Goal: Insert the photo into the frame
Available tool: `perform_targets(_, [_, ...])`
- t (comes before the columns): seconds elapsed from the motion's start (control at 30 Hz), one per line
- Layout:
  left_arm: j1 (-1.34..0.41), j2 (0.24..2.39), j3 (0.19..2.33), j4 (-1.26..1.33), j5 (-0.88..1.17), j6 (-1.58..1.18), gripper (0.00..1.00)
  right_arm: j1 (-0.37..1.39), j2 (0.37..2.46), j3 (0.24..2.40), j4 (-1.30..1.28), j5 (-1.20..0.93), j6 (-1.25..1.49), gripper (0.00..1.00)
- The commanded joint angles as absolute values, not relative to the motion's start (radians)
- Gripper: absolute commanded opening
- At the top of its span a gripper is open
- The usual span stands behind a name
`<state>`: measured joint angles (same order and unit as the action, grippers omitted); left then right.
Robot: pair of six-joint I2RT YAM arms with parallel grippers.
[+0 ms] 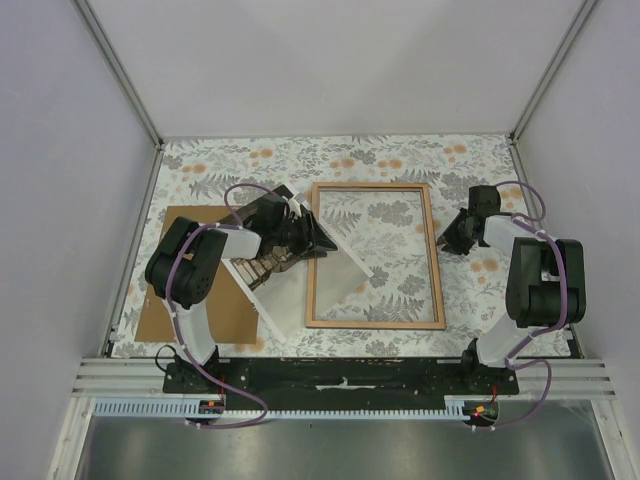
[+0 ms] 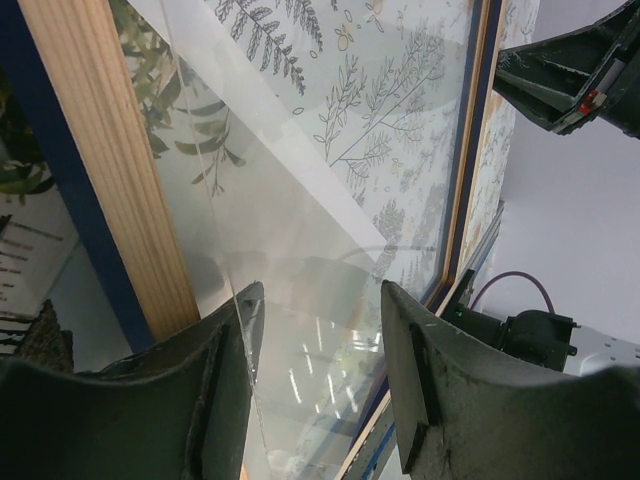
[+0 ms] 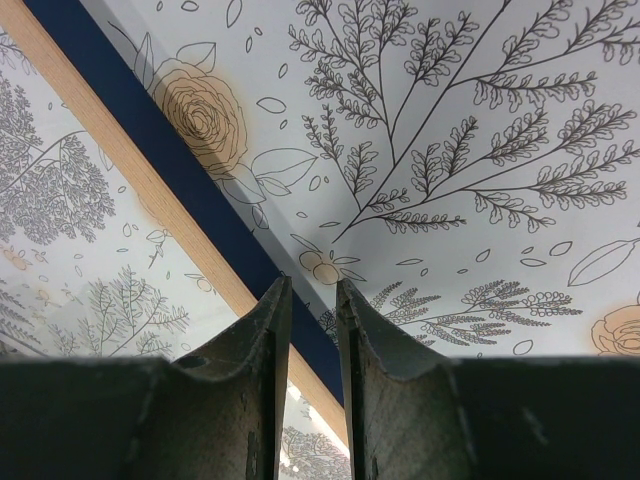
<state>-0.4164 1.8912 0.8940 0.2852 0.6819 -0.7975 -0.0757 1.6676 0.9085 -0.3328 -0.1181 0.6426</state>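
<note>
The photo [image 1: 285,300] lies picture side up beneath the open left jaws [image 2: 320,300], one corner across the frame [image 1: 375,186], whose opposite rail runs under the nearly closed right jaws [image 3: 312,290], grip unclear; insertion looks half done, squaring the sheet onto the glass next.

There is one thin wooden picture frame [image 1: 375,186] with clear glass. One big paper photo [image 1: 290,305] with a white border. One flat brown board [image 1: 170,300]. Two black and white robot arms [image 1: 190,265] [image 1: 540,280]. One flowery tablecloth [image 1: 480,160].

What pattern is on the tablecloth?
Grey ferns and orange roses cover the white tablecloth; right wrist view.
</note>
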Motion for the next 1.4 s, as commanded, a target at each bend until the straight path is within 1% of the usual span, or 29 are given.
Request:
perform_targets(0.0, [-0.411,1.847,0.885,0.293,0.675,-0.752,0.57,-0.066,1.684,0.911,-0.364,-0.107,0.627,0.32])
perform_targets(1.37, [-0.359,1.779,0.871,0.180,0.629,-0.692,0.58,-0.064,1.686,0.913,-0.365,-0.101,0.624,0.33])
